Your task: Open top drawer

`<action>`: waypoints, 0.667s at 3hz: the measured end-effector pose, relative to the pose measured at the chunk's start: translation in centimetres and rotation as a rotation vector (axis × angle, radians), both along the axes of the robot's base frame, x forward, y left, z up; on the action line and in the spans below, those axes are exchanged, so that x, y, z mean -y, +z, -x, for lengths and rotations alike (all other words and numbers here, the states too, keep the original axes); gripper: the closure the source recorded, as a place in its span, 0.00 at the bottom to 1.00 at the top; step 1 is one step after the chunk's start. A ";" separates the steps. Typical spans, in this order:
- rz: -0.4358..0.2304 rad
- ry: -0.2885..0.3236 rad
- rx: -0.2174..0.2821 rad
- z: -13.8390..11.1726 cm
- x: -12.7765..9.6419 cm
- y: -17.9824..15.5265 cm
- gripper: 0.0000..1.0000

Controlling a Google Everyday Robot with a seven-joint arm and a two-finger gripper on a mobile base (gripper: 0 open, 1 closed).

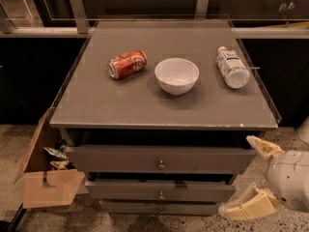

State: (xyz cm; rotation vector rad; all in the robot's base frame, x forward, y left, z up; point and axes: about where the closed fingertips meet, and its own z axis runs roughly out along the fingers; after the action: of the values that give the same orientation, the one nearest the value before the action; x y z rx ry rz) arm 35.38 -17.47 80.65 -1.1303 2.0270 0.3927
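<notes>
The top drawer (159, 159) is the widest grey front under the cabinet top, with a small round metal knob (161, 166) at its centre. It stands pulled out a little, with a dark gap above it. Two slimmer drawer fronts sit below it. My gripper (253, 178) is at the lower right, in front of and to the right of the drawer, apart from it. Its two cream fingers (263, 147) are spread wide and hold nothing.
On the grey cabinet top (96, 105) lie a red can (127, 64) on its side, a white bowl (176, 75) and a plastic bottle (231, 67) on its side. A torn cardboard box (46, 180) with rubbish stands on the floor at the left.
</notes>
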 end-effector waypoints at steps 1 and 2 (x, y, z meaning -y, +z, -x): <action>-0.048 0.035 -0.029 -0.7 -1.7 -3.2 0.00; -0.053 0.063 -0.057 -2.0 -3.1 -5.6 0.00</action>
State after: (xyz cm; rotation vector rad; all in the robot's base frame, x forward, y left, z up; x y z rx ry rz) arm 37.42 -14.42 75.00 -1.1639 2.0222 0.5132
